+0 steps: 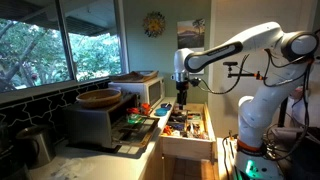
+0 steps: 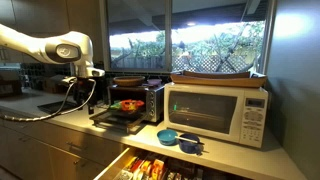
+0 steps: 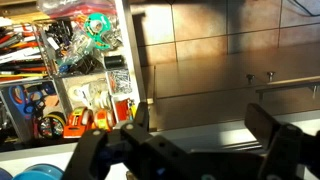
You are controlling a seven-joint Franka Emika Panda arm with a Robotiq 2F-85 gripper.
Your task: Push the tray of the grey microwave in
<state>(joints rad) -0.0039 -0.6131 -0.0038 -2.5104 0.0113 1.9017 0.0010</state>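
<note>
**Clerk:** Classification of the premises?

**Inspector:** Home kitchen.

**Clerk:** Grounds?

**Inspector:** A countertop [image 2: 235,156] carries a white microwave [image 2: 217,113] and the grey microwave [image 2: 135,103]. A wooden bowl [image 1: 99,98] sits on top of the grey one, and blue bowls [image 2: 168,136] stand on the counter.

**Clerk:** Further evidence?

**Inspector:** A drawer [image 1: 187,125] under the counter stands open, filled with colourful household clutter. The wrist view shows a tiled floor [image 3: 220,50]. The windows [image 2: 150,35] look out on trees [image 1: 30,50]. A sun ornament [image 1: 154,24] hangs on the wall.
</note>
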